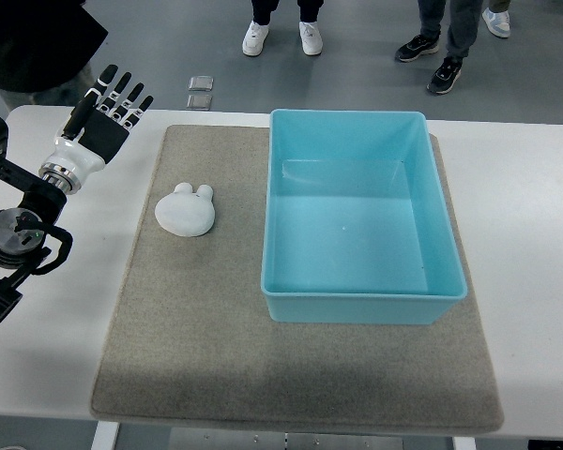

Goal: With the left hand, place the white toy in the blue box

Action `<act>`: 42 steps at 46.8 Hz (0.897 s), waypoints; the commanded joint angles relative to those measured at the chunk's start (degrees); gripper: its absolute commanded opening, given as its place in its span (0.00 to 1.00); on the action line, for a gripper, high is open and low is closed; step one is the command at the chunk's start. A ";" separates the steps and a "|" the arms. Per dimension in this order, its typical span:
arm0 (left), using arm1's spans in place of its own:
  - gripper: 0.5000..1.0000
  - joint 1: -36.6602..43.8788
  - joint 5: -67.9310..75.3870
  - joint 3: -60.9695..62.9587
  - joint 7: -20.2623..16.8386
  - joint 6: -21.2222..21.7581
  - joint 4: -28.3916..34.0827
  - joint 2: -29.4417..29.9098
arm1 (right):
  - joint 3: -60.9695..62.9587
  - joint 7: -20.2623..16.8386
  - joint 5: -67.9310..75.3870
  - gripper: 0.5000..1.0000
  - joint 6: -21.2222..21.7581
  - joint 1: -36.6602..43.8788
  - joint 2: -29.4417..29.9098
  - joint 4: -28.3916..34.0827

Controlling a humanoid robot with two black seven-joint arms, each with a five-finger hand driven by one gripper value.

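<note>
- The table (pixel 535 234) is white and carries everything else; a grey mat (pixel 197 347) covers most of its middle.
- The blue box (pixel 361 305) sits on the mat, to the right of the white toy, open at the top and with nothing inside it.
- The left arm (pixel 19 234) comes in from the picture's left edge, well to the left of the toy, its black joints over the bare table beside the mat.
- The left hand (pixel 98 127) is up and to the left of the toy, over the table near the mat's far left corner. Its black fingers (pixel 122 94) are stretched out straight and slightly fanned, pointing away from the robot, and they grasp nothing.
- The white toy (pixel 186 211) lies on the mat just left of the box, apart from its wall. It is a rounded lump with two small ears on its far side. It is clear of the fingers, lying below and to the right of the palm with bare mat between them.
- Several people's shoes (pixel 281 37) stand on the grey floor beyond the table, above the box.
- Two small square plates (pixel 200 92) lie in the floor beyond the toy.
</note>
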 commanded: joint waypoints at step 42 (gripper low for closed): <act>1.00 -2.09 0.01 2.54 0.12 -8.52 11.30 -0.94 | 0.00 -0.01 0.02 0.87 0.00 0.00 0.00 -0.02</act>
